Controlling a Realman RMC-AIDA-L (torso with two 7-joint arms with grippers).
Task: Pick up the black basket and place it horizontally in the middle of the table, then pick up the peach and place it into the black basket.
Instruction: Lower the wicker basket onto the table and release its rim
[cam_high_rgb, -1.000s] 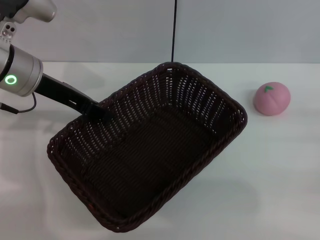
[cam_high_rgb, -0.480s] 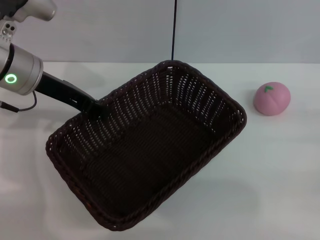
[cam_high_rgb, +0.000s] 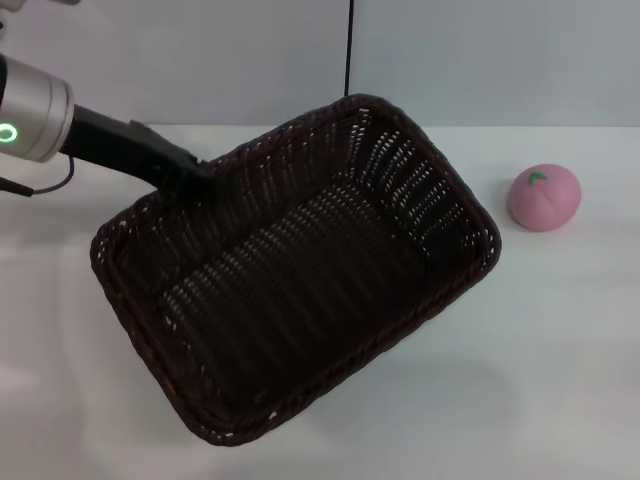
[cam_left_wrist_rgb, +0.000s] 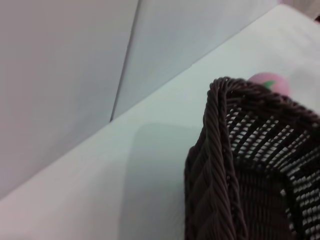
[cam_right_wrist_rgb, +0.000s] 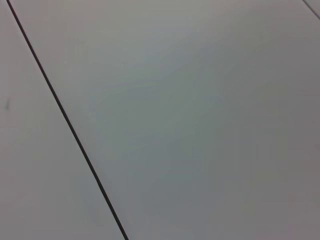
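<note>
The black basket (cam_high_rgb: 300, 275) hangs tilted above the white table (cam_high_rgb: 560, 350), lying diagonally from near left to far right. My left gripper (cam_high_rgb: 195, 180) is shut on its far-left rim and carries it. The same basket's braided rim (cam_left_wrist_rgb: 220, 165) shows at the lower right of the left wrist view. A pink peach (cam_high_rgb: 544, 197) with a green leaf mark rests on the table to the right of the basket, apart from it; its top (cam_left_wrist_rgb: 267, 83) peeks over the rim in the left wrist view. My right gripper is out of view.
A grey wall with a dark vertical seam (cam_high_rgb: 348, 50) stands behind the table's far edge. The right wrist view holds only that wall and a seam line (cam_right_wrist_rgb: 65, 125).
The basket has been raised and tipped, its far-left side now higher, and it has shifted slightly toward the far edge. The peach has not moved.
</note>
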